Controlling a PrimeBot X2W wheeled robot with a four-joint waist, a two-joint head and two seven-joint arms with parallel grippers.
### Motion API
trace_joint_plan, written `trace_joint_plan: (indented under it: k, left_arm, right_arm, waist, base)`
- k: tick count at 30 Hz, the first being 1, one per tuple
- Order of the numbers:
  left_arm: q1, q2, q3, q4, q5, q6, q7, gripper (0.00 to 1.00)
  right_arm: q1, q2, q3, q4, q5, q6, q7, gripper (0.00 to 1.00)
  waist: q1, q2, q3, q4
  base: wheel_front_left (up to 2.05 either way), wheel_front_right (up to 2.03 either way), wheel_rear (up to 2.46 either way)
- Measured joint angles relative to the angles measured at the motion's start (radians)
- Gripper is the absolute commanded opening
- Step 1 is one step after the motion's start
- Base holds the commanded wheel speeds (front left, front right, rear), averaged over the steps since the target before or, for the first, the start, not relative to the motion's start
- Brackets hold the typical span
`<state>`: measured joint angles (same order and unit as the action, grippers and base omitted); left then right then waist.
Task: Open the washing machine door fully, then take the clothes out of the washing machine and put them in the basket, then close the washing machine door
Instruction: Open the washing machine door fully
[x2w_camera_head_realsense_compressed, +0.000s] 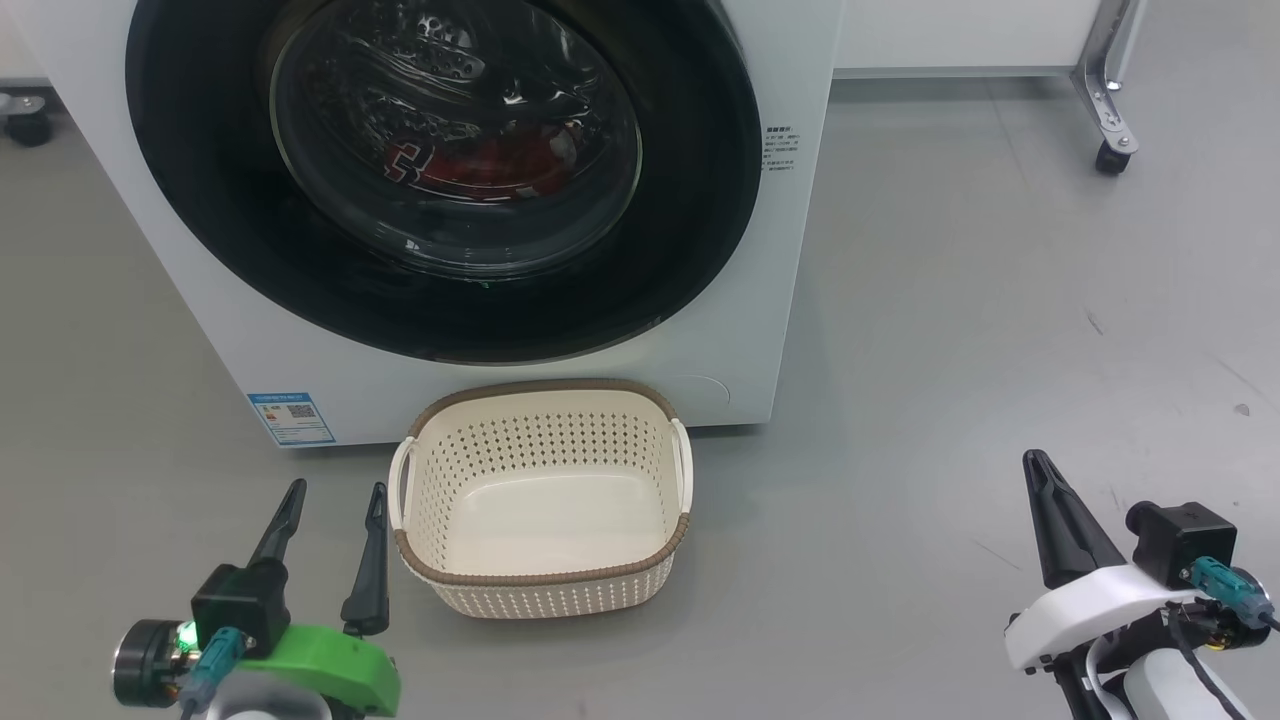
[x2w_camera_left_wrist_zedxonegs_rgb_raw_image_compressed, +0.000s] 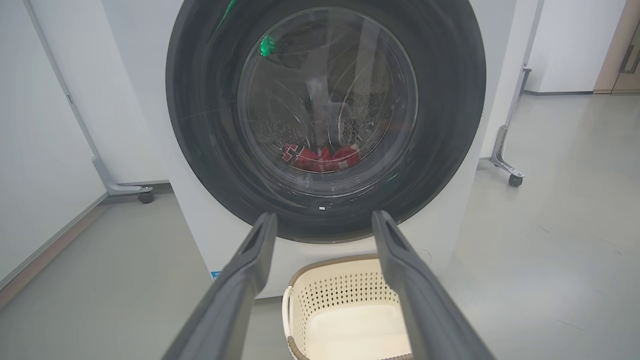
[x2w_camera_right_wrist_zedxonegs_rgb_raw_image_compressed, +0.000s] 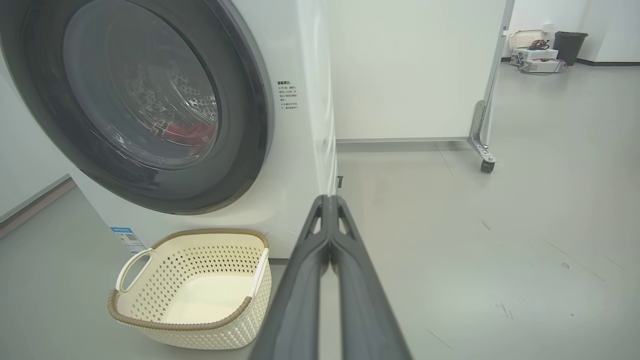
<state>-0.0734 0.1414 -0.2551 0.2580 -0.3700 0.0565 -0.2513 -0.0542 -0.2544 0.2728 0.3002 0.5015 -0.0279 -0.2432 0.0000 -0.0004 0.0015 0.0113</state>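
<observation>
Left tool (x2w_camera_head_realsense_compressed: 338, 487), dark-fingered, green-mounted: spread wide, empty, just left of the small cream perforated plastic basket (x2w_camera_head_realsense_compressed: 545, 385), which stands before the big white front-loading washing machine (x2w_camera_head_realsense_compressed: 780, 330). Round glossy black-ringed glass door (x2w_camera_head_realsense_compressed: 690, 200): shut, red clothes (x2w_camera_head_realsense_compressed: 480, 165) behind it. Right tool (x2w_camera_head_realsense_compressed: 1036, 465): pinched together, empty, well apart from the machine; likely hazard, closed fingers skidding off the slick ring and leaving the door unopened.

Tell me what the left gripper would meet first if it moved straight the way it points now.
Most likely the washing machine door, low on its black ring; the basket seems below that line.
</observation>
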Motion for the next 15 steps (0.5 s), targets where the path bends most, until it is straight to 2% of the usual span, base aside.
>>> trace_joint_plan:
  k: [5,15]
  left_arm:
    - [0.0,-0.002,0.002,0.004,0.004,0.0,-0.001,1.0]
    - [0.0,-0.014,0.002,0.015,0.004,-0.011,-0.001,1.0]
  right_arm:
    - [0.0,0.012,-0.009,0.002,0.032,0.011,0.0,0.0]
    - [-0.008,0.063,-0.081,0.007,0.176,0.048,0.0,0.0]
  waist:
    - [0.0,0.0,0.002,0.0]
    - [0.0,0.0,0.015,0.003]
  base:
    - [0.0,0.0,0.0]
    - [0.0,0.0,0.0]
